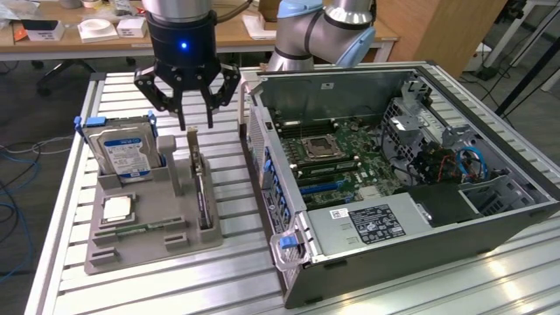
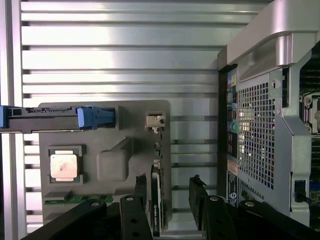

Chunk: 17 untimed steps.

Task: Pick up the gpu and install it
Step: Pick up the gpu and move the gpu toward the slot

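Begins nearest with the slatted aluminium tabletop [image 1: 175, 292] [image 2: 120, 55]; bears a grey holder tray [image 1: 131, 254] [image 2: 132, 112] toward the exterior view's left; keeps a green memory stick [image 1: 140, 230] [image 2: 75, 198] flat in the tray's front pocket and a square CPU [image 1: 117, 209] [image 2: 65, 165] in the pocket just behind; stands the gpu [image 1: 202, 190] [image 2: 156, 200] on its long edge in the narrow slot along the tray side nearest the computer case [image 1: 394, 269] [image 2: 255, 135], dark and thin, metal bracket at the far end; props a hard drive [image 1: 122, 151] [image 2: 50, 117] with a blue-white label upright at the tray's far corner, blue rails on both sides, apart from the gpu; hangs the claw [image 1: 196, 123] [image 2: 169, 187] close above the gpu's far end, spread wide and gripping nothing; sets its dark fingers [image 2: 131, 215] either side of the card's top edge in the wrist view, with gaps between them and the card; cannot tell from the exterior view whether the tips brush the bracket.

Lays the opened case on its side just beside the tray, toward the exterior view's right; bares a green motherboard [image 1: 350, 172] with a CPU socket [image 1: 319, 149] near its middle; shows a labelled power supply [image 1: 368, 223] at the near end and blue cables [image 1: 473, 161] by the metal cage; closes farthest back with the robot arm [image 1: 324, 26] behind the case and a wooden desk [image 1: 70, 44] carrying white boxes [image 1: 96, 29].
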Tool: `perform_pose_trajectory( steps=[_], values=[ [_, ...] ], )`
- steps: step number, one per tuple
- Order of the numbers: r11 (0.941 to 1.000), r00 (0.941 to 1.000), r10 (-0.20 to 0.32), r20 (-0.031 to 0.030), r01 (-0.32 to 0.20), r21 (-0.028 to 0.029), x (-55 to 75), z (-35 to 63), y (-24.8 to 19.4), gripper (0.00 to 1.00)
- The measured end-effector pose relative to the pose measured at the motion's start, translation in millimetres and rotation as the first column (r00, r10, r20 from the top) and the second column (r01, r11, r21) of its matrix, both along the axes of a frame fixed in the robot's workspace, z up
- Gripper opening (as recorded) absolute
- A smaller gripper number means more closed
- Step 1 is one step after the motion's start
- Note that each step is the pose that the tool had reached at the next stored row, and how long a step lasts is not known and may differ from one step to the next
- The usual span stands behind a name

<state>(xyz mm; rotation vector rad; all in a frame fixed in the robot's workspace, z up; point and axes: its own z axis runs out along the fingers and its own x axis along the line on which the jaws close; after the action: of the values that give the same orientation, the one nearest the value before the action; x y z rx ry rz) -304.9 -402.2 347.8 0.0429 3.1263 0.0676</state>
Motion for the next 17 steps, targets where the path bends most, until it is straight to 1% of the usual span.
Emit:
perform_pose_trajectory(
  steps=[17],
  values=[
    [1.0,1.0,0.0,0.0,0.0,-0.0006,0.0,-8.1,0.0,0.47]
  ],
)
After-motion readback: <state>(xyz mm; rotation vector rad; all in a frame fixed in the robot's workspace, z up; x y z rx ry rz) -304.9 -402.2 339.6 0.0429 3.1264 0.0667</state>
